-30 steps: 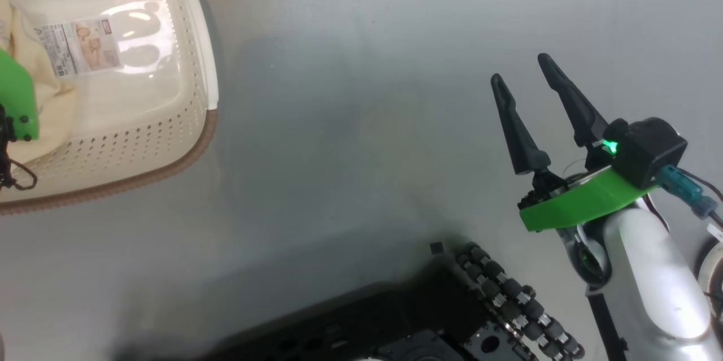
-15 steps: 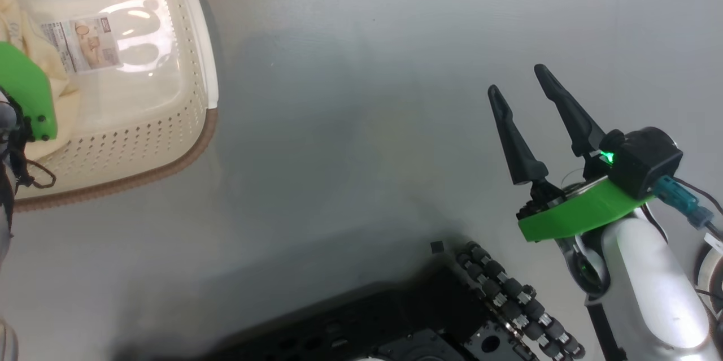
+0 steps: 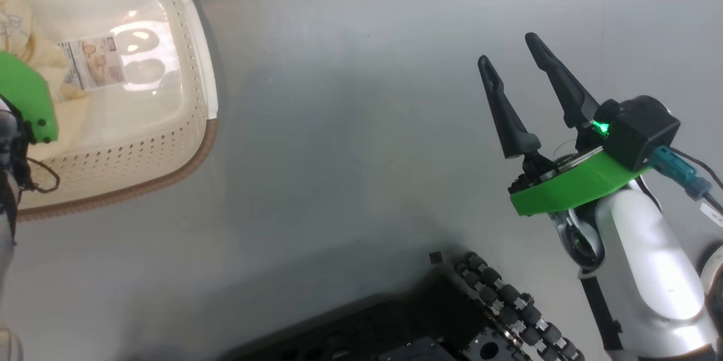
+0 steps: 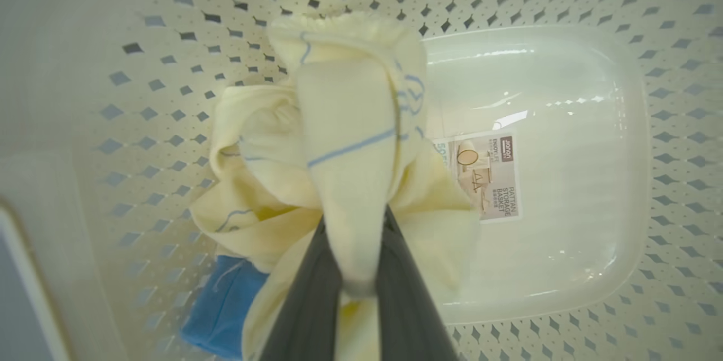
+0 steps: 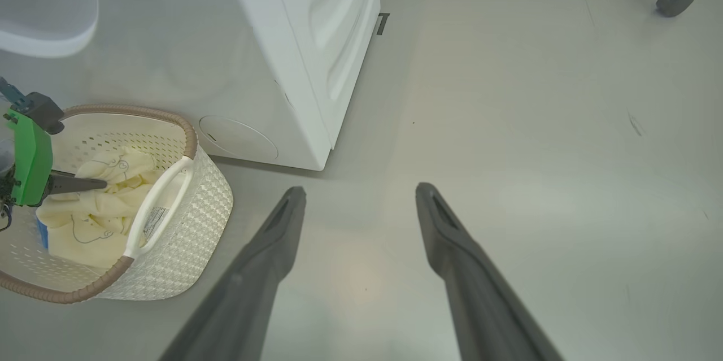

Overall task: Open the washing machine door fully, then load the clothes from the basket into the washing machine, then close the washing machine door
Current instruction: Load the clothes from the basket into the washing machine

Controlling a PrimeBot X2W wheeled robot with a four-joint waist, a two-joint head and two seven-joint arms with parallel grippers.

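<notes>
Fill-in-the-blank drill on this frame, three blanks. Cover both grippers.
The left gripper is shut on the ____ inside the basket.
The right gripper hangs over the floor with its jaws ____.
The basket stands beside the white ____.
Missing words: clothes; open; washing machine.

Your left gripper sits bottom centre of the left wrist view, fingers pinched tight on the clothes. Your right gripper is at the right of the head view, fingers spread wide, holding nothing, pointing up.
</notes>
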